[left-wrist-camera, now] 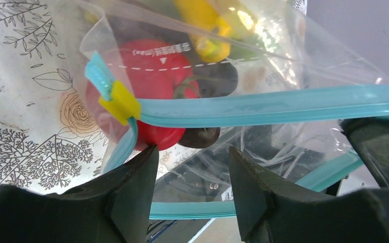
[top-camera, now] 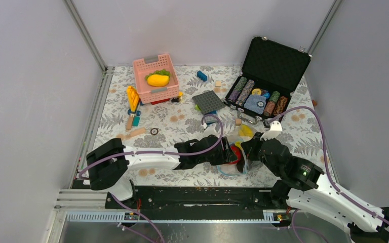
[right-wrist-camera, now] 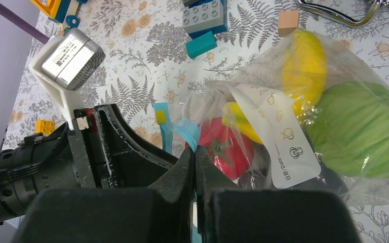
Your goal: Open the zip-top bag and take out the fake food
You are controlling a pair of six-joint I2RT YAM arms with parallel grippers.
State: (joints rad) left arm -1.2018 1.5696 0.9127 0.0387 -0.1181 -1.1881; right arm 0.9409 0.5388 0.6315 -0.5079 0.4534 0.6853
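Observation:
The zip-top bag (top-camera: 239,152) lies at the near middle of the table, between my two grippers. Its mouth is parted, with one blue zipper strip (left-wrist-camera: 263,106) above the other and a yellow slider (left-wrist-camera: 119,101) at the end. Inside are a red tomato (left-wrist-camera: 154,66), a yellow banana (left-wrist-camera: 202,25) and a dark round piece (left-wrist-camera: 202,135). The right wrist view shows a yellow mango (right-wrist-camera: 304,66), a green cabbage (right-wrist-camera: 359,126) and the white label (right-wrist-camera: 283,147). My left gripper (left-wrist-camera: 192,172) is open with the lower strip lying across the gap. My right gripper (right-wrist-camera: 194,152) is shut on the blue strip.
A pink basket (top-camera: 147,91) at the back holds a yellow and green toy (top-camera: 158,79). An open black poker chip case (top-camera: 273,61) stands at the back right. A grey plate (top-camera: 208,101), wooden blocks (top-camera: 131,133) and a blue block (top-camera: 201,75) lie scattered.

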